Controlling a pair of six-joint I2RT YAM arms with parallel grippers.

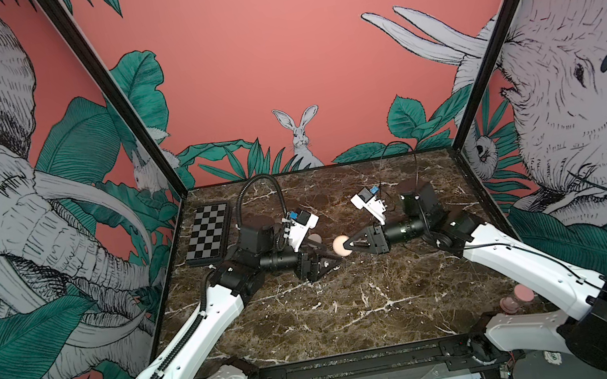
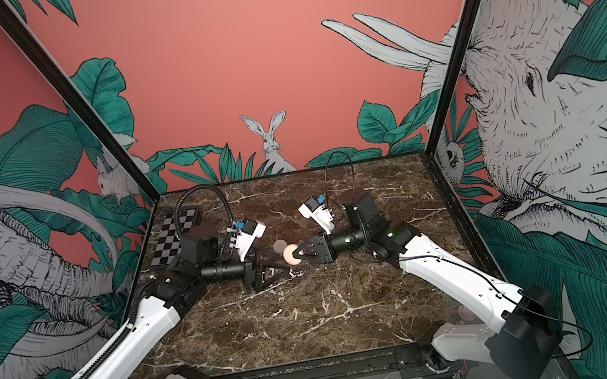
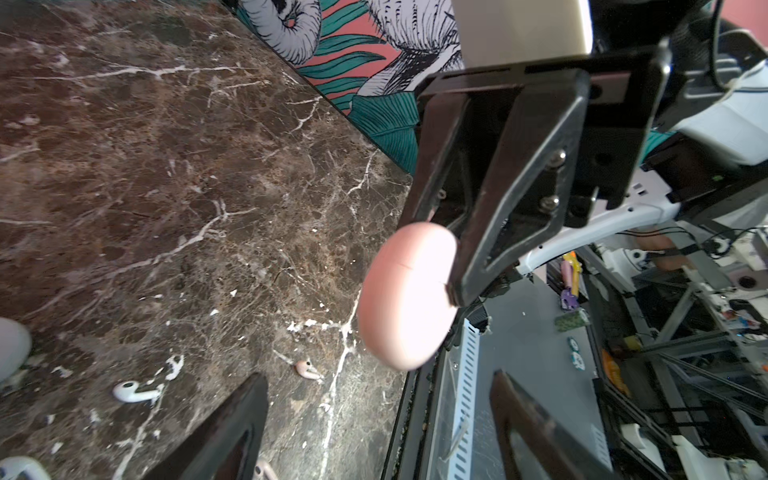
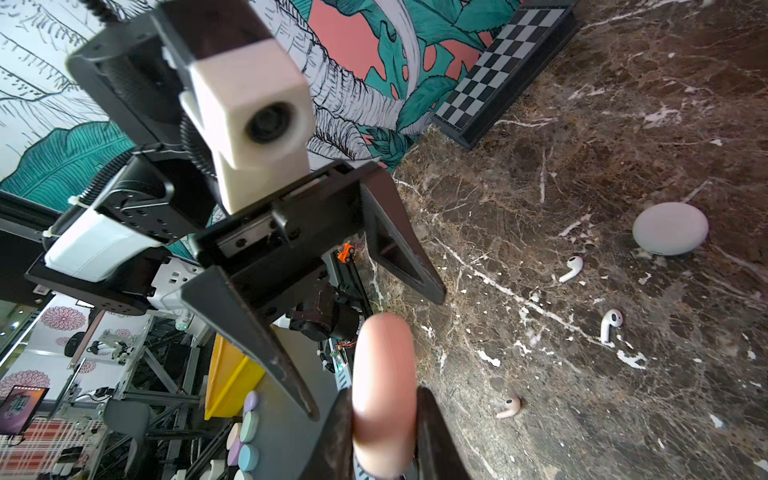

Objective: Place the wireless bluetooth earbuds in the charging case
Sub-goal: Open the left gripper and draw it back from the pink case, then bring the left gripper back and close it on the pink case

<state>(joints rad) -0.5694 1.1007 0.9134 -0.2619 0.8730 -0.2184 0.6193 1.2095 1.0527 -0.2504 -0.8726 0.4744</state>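
A closed pink charging case (image 1: 342,245) (image 2: 291,254) hangs above the table's middle, edge-on between the pads of my right gripper (image 1: 351,247) (image 4: 384,436), which is shut on it. A seam runs across the case (image 3: 405,295) in the left wrist view. My left gripper (image 1: 331,265) (image 3: 382,424) faces it with its jaws open and empty, the fingertips just short of the case. On the marble lie two white earbuds (image 4: 571,268) (image 4: 610,326) and two pink earbuds (image 4: 510,408). The left wrist view shows two white earbuds (image 3: 133,392) and two pink earbuds (image 3: 306,369).
A closed pale grey case (image 4: 670,227) (image 1: 314,238) lies on the marble behind the grippers. A checkered board (image 1: 210,232) sits at the back left. A pink object (image 1: 520,293) lies under the right arm at the front right. Mural-covered walls enclose the table.
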